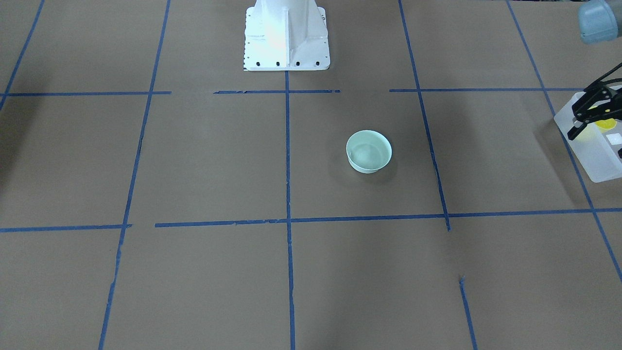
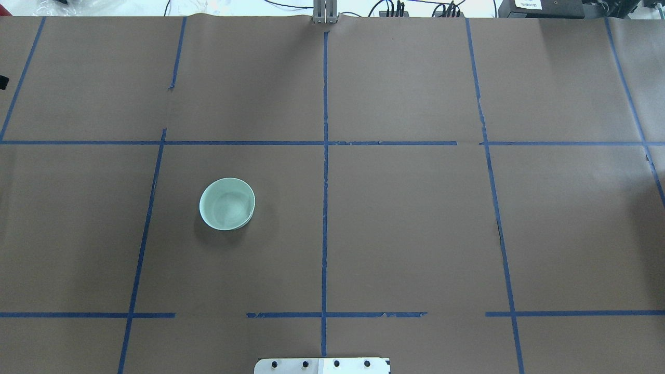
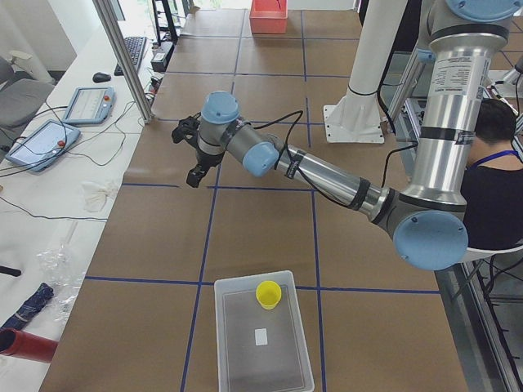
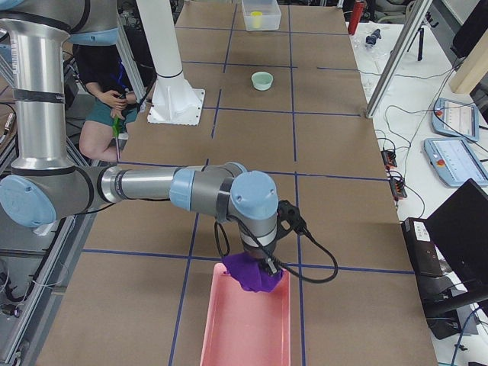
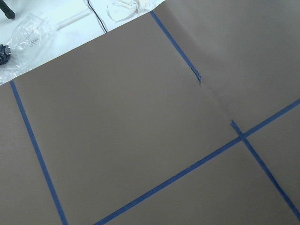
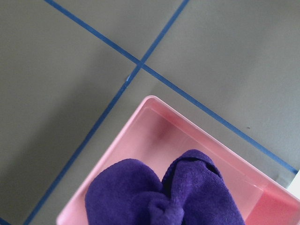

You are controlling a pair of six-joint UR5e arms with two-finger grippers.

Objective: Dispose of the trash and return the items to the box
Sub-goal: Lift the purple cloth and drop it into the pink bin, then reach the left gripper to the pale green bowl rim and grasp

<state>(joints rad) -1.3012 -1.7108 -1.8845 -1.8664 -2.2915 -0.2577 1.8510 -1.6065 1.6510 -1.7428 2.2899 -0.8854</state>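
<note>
The mint-green bowl [image 1: 369, 151] stands upright and empty on the brown paper, left of centre in the overhead view [image 2: 227, 203]. The yellow cup [image 3: 268, 294] stands inside the frosted white box [image 3: 261, 347] at the table's left end. My left gripper [image 1: 595, 121] is open and empty. It hangs high beyond the box, clear of the bowl. My right gripper [image 4: 267, 265] is over the pink tray [image 4: 248, 324] with the purple cloth [image 6: 164, 199] bunched under it. Its fingers are shut on the cloth.
The white robot base [image 1: 286, 36] stands at the table's robot side. Blue tape lines cross the brown paper. Tablets and cables [image 3: 49, 135] lie off the table's far edge. An operator [image 3: 494, 175] sits behind the robot.
</note>
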